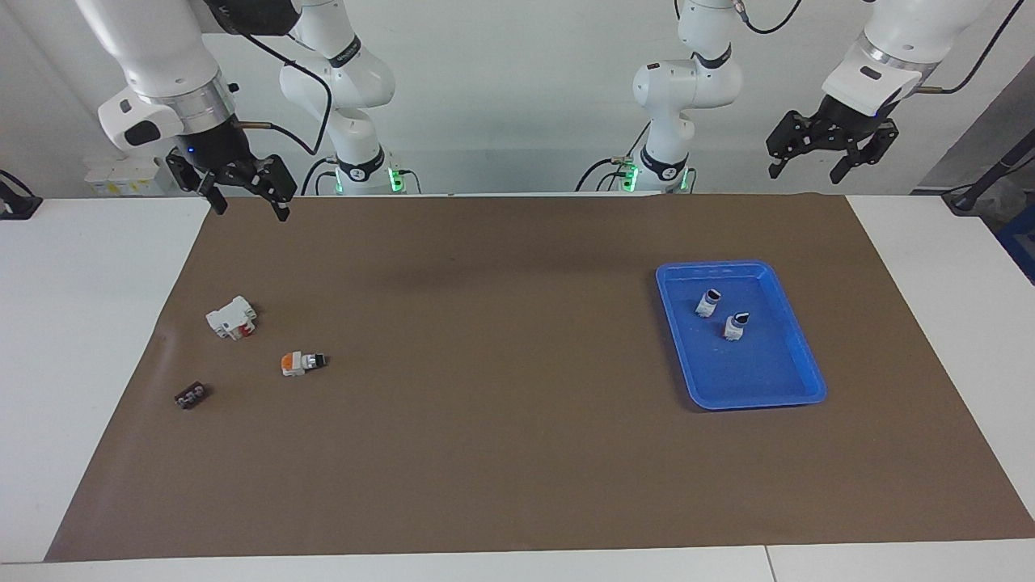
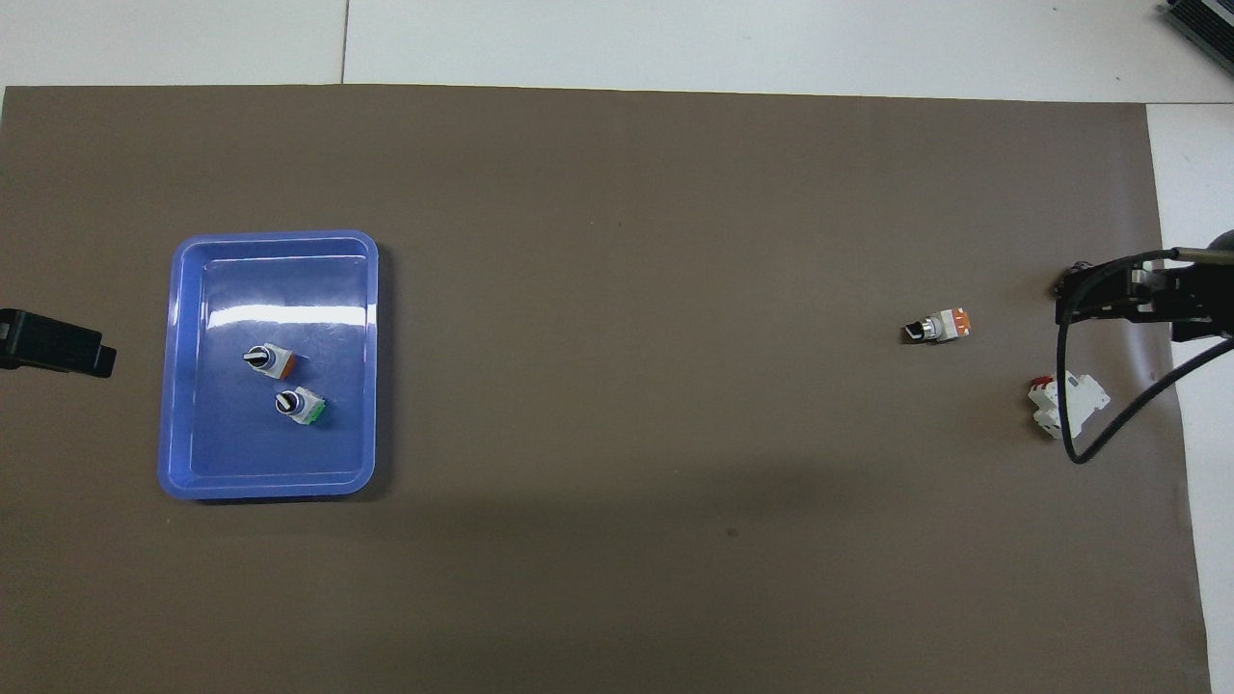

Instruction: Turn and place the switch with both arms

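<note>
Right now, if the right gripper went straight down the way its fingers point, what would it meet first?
Probably the switch. The right gripper hangs open over the mat, well out from the edge nearest the robots, at the right arm's end. The switch lies apparently about on that line, the white block off it, nearer the robots, though depth is unclear.

switch [image 1: 302,363] – open mat around | nearest: white block [image 1: 231,317], black block [image 1: 191,395]

Switch [image 1: 303,363] [image 2: 939,326], white-grey w/ orange end, black knob, on its side on mat, right-arm end.
</note>
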Action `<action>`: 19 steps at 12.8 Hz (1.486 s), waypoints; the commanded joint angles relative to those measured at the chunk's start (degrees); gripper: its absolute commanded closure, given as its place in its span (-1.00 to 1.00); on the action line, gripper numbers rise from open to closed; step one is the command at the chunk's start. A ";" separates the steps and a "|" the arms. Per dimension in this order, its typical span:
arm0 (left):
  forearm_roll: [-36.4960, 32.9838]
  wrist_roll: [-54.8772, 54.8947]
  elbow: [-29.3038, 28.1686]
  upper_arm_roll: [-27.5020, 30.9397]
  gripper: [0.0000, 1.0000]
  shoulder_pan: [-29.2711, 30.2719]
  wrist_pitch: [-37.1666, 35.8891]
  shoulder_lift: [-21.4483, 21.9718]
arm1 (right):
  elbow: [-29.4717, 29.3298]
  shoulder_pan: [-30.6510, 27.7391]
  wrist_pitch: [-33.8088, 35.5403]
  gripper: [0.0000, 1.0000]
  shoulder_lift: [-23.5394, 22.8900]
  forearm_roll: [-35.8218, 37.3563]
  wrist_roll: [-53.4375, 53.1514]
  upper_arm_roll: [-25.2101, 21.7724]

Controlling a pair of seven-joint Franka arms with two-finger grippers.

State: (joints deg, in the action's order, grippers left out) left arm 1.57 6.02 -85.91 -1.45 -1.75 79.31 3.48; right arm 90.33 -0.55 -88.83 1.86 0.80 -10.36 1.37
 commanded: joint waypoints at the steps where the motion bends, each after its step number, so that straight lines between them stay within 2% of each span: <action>1: 0.54 0.40 -1.62 -0.13 -1.00 0.61 0.06 1.44 | -0.07 -0.94 0.67 -1.00 0.51 -0.01 1.31 0.48; 5: 0.54 0.40 -1.63 -0.13 -1.00 0.61 0.06 1.44 | 0.72 -0.41 -0.37 -1.00 0.86 -0.01 0.26 0.48; 8: 0.54 0.40 -1.62 -0.13 -1.00 0.61 0.06 1.44 | 1.86 -0.59 -3.71 -1.00 0.43 0.07 0.25 0.48; 10: 0.54 0.40 -1.62 -0.13 -1.00 0.61 0.06 1.44 | 3.61 -0.85 -8.17 -1.00 -0.28 1.29 0.43 0.48; 12: 0.54 0.40 -1.62 -0.13 -1.00 0.61 0.06 1.44 | 8.60 -0.94 -15.28 -1.00 -0.28 2.01 0.17 0.39; 13: 0.54 0.40 -1.62 -0.13 -1.00 0.61 0.06 1.44 | 10.20 -0.85 -18.54 -1.00 -1.15 2.10 -1.05 0.39; 15: 0.54 0.40 -1.62 -0.13 -1.00 0.61 0.06 1.44 | 10.30 -1.12 -23.91 -1.00 -5.79 2.18 -6.22 0.21; 19: 0.54 0.40 -1.62 -0.13 -1.00 0.61 0.06 1.44 | 12.23 -3.93 -31.48 -1.00 -12.74 4.29 -24.22 0.21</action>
State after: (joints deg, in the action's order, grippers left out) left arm 1.57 6.01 -85.92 -1.45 -1.75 79.31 3.48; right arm 101.61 -2.54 -117.44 -8.30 3.66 -27.37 0.89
